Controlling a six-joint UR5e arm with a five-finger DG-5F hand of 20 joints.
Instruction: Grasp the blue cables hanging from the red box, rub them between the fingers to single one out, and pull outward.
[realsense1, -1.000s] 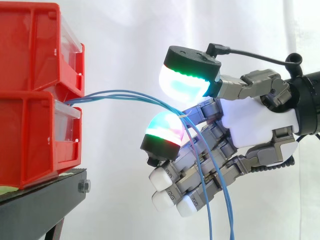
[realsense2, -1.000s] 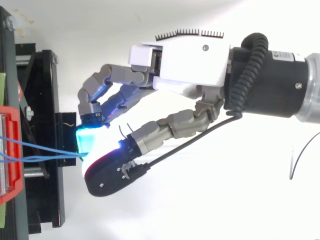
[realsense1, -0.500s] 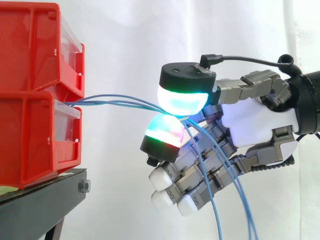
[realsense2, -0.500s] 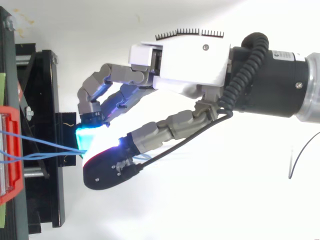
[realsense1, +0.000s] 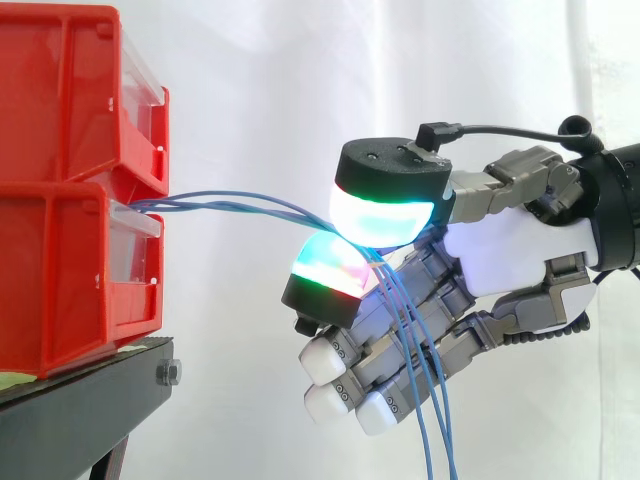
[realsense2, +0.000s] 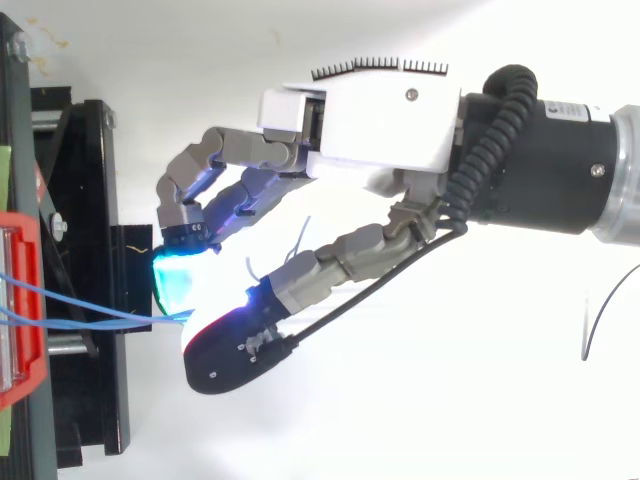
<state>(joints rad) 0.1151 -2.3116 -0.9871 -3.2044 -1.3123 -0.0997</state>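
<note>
Nearest the side camera, out to the right of the red box (realsense1: 60, 280) and well clear of its front, the hand (realsense1: 510, 250) has its thumb bent down over one curled finger. The glowing pads (realsense1: 382, 215) meet on the blue cables (realsense1: 250, 203), so it is closed in a pinch on the bundle while its other fingers curl idle underneath. The cables leave the red box at the top of its clear drawer (realsense1: 135, 255), run nearly level across the open gap to the pinch, then hang loose below the hand. Several strands pass through the pinch together, so I judge the grasp done and the rubbing under way. No single cable has been separated yet, and the outward pull is left to do. Under the red box is the black stand (realsense1: 80, 400), above it a second red bin (realsense1: 70, 90), and behind it the white curtain (realsense1: 260, 80).
</note>
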